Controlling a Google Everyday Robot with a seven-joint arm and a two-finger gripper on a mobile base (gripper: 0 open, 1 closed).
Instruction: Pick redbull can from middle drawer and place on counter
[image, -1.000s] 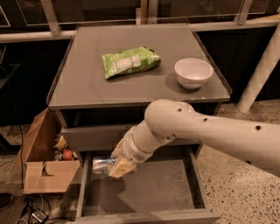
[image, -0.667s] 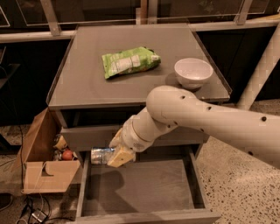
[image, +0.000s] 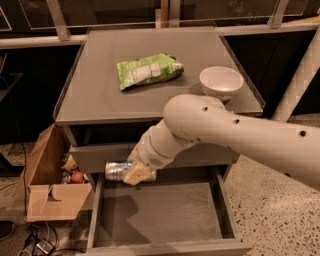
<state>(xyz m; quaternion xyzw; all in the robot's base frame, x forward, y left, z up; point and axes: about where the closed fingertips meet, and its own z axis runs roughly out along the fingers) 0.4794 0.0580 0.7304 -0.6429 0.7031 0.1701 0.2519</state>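
Clamped on the can (image: 116, 170), my pincer (image: 136, 173) holds it sideways above the back left of the open drawer (image: 160, 217), off its floor. Up on the counter (image: 100, 100) sit a bag (image: 148, 70) and a bowl (image: 221, 81).

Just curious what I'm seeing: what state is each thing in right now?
gripper: shut on the redbull can, above the middle drawer
redbull can: held sideways
middle drawer: pulled open
green snack bag: lying flat on the counter
white bowl: upright on the counter
cardboard box: open-topped
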